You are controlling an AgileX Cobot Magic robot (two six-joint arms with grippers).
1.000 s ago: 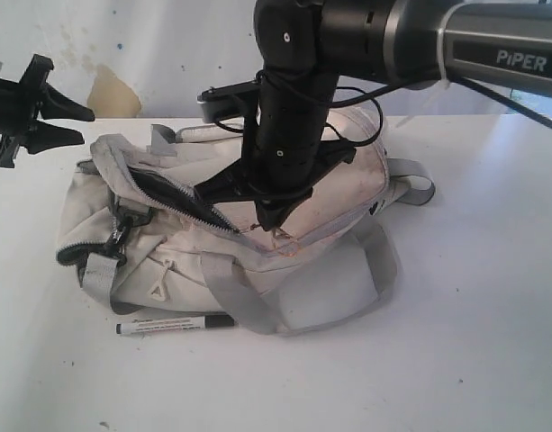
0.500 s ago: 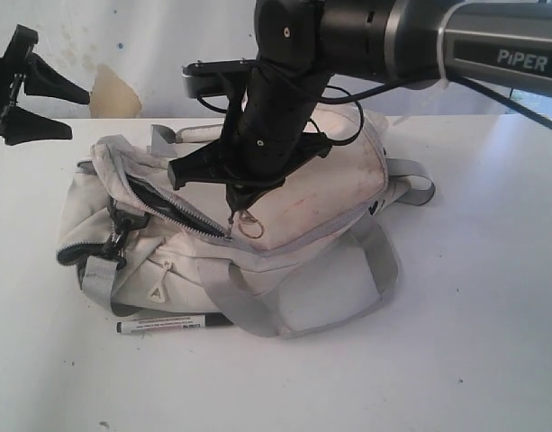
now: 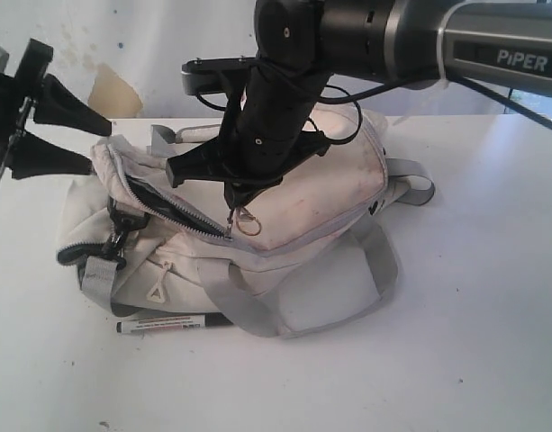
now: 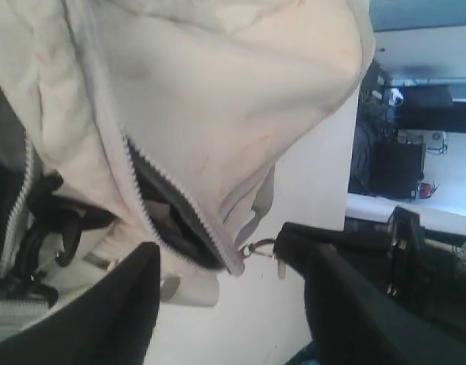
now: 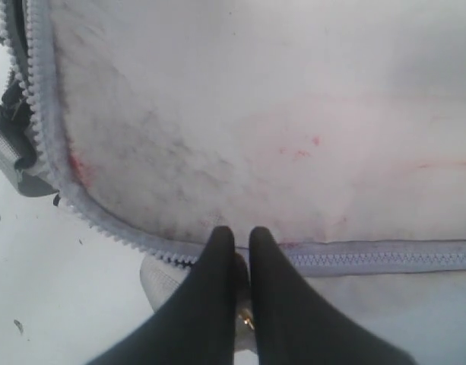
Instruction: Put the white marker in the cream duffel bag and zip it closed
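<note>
The cream duffel bag [image 3: 334, 180] lies on the white table, its grey zipper open along the left half. The zipper slider with its metal ring [image 3: 248, 223] sits near the middle of the bag's front. My right gripper [image 3: 237, 203] is shut on the zipper pull just above that ring; in the right wrist view [image 5: 236, 237] its black fingers pinch the pull over the zipper line. My left gripper [image 3: 88, 138] hangs open beside the bag's left end, touching nothing, and frames the slider in its own view [image 4: 225, 296]. The white marker [image 3: 167, 324] lies on the table in front of the bag.
Grey webbing handles [image 3: 239, 301] and a strap [image 3: 418, 180] spread out from the bag onto the table [image 3: 456, 342]. A black clip [image 3: 113, 241] hangs at the bag's left end. The wall stands close behind.
The right gripper has shifted left and up along the zipper, lifting the pull and the bag's top a little. The left gripper has moved nearer the bag's left end.
</note>
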